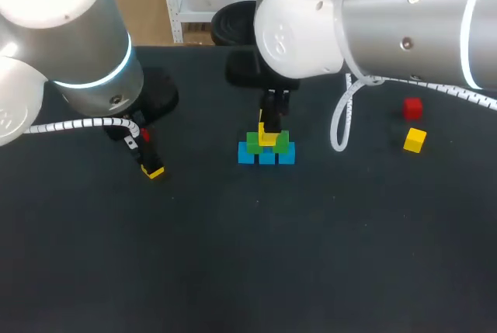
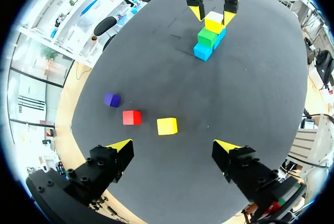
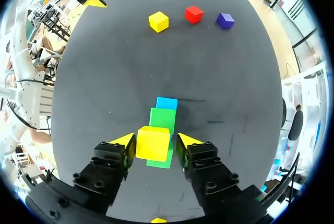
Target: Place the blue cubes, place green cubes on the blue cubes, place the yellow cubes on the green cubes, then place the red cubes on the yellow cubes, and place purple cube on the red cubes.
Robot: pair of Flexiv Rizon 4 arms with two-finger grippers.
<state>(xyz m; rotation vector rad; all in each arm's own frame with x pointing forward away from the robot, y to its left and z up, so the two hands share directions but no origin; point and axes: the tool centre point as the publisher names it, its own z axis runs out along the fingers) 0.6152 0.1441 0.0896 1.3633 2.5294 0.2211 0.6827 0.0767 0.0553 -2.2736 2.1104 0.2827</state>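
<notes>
Three blue cubes (image 1: pixel 266 157) stand in a row mid-table, with two green cubes (image 1: pixel 254 145) on top of them. A yellow cube (image 3: pixel 153 143) rests on the green pair. My right gripper (image 3: pixel 155 141) straddles that yellow cube from above. Its fingers are close on both sides, with a thin gap still showing at one side. My left gripper (image 2: pixel 174 145) hangs wide open over the table's left part. Just ahead of it lie a second yellow cube (image 2: pixel 167 126), a red cube (image 2: pixel 131 117) and a purple cube (image 2: pixel 111 99). In the head view my left arm hides most of these.
Another red cube (image 1: pixel 412 107) and another yellow cube (image 1: pixel 415 140) lie apart at the table's right. A white cable loop (image 1: pixel 339 127) hangs from my right arm beside the stack. The dark tabletop (image 1: pixel 256 255) stretches bare towards the front.
</notes>
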